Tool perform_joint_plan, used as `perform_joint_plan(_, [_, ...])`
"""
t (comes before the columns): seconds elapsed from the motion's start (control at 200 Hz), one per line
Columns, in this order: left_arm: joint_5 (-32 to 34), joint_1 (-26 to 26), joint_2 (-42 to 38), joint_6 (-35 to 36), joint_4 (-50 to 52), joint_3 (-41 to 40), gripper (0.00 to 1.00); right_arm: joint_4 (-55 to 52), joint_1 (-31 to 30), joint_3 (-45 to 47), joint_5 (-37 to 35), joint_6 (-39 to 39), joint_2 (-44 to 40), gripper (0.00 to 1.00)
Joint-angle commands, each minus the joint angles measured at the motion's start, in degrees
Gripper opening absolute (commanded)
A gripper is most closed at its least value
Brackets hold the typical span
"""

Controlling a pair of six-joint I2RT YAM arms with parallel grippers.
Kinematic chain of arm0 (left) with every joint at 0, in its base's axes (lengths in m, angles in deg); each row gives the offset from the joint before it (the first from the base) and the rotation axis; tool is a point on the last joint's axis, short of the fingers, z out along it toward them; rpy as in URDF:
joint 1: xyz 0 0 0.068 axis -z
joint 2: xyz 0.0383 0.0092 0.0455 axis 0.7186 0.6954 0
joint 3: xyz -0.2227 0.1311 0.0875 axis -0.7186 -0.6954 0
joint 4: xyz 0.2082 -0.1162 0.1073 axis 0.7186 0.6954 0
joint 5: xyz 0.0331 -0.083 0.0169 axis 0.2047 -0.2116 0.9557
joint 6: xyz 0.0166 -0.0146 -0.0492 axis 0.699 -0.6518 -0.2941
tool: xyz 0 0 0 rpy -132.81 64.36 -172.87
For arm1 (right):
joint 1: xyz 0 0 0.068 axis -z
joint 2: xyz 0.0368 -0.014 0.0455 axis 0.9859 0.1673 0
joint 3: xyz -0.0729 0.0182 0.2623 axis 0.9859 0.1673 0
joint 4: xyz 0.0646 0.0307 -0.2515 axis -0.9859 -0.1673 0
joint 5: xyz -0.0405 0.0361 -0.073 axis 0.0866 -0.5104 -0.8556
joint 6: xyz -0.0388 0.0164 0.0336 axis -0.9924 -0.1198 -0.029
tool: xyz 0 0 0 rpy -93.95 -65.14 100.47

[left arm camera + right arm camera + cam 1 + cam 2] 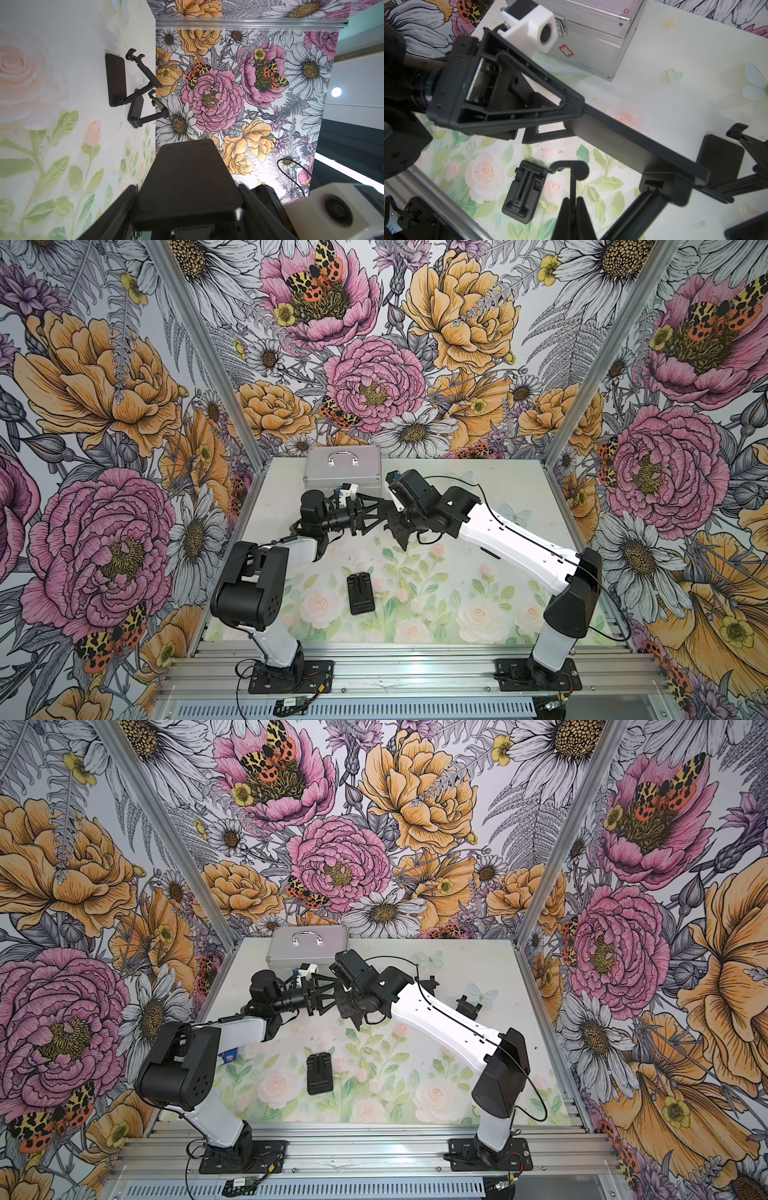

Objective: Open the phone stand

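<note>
A black phone stand point(633, 141) is held in the air between both grippers, above the back middle of the table. My left gripper point(187, 193) is shut on the edges of its flat base plate point(187, 176). My right gripper point(572, 201) is shut on the stand's thin cradle plate point(576, 170), which sticks out edge-on from between the fingers. A hinge point(664, 182) at the far end of the base joins it to the arm. In a top view the left gripper point(380, 512) and right gripper point(402, 541) meet tip to tip.
A folded black stand point(361, 593) lies flat on the floral mat near the front middle. Two opened stands point(469, 1006) point(428, 984) stand at the right, behind the right arm. A silver case point(343, 466) sits at the back, close behind the left gripper.
</note>
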Motion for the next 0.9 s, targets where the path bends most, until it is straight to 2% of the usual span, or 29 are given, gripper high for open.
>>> perform_joint_plan(0.0, [4.91, -1.85, 2.23, 2.75, -0.67, 1.80, 0.60, -0.82, -2.90, -4.75, 8.77, -0.32, -1.32, 0.00])
perform_joint_plan(0.205, [4.40, -1.80, 3.34, 3.03, -0.71, 2.31, 0.59, -0.75, -3.84, -7.30, 11.25, -0.06, 1.28, 0.00])
perform_joint_plan(0.48, [3.69, -1.76, 3.13, 2.54, -0.66, 2.51, 0.60, -0.82, -3.52, -7.91, 10.83, 0.00, 2.41, 0.00])
perform_joint_plan(0.59, [3.53, -2.07, 2.27, 1.87, -0.67, 3.25, 0.68, -0.84, -2.42, -7.92, 10.64, 0.33, 2.18, 0.00])
perform_joint_plan(0.77, [3.63, -3.34, 0.47, 0.42, -0.69, 4.57, 0.98, -0.85, 1.53, -7.75, 11.86, 1.42, 0.92, 0.00])
perform_joint_plan(0.896, [4.04, -4.87, -0.82, 0.55, 0.32, 4.50, 0.99, -0.83, 5.07, -6.89, 13.90, 2.94, -0.54, 0.00])
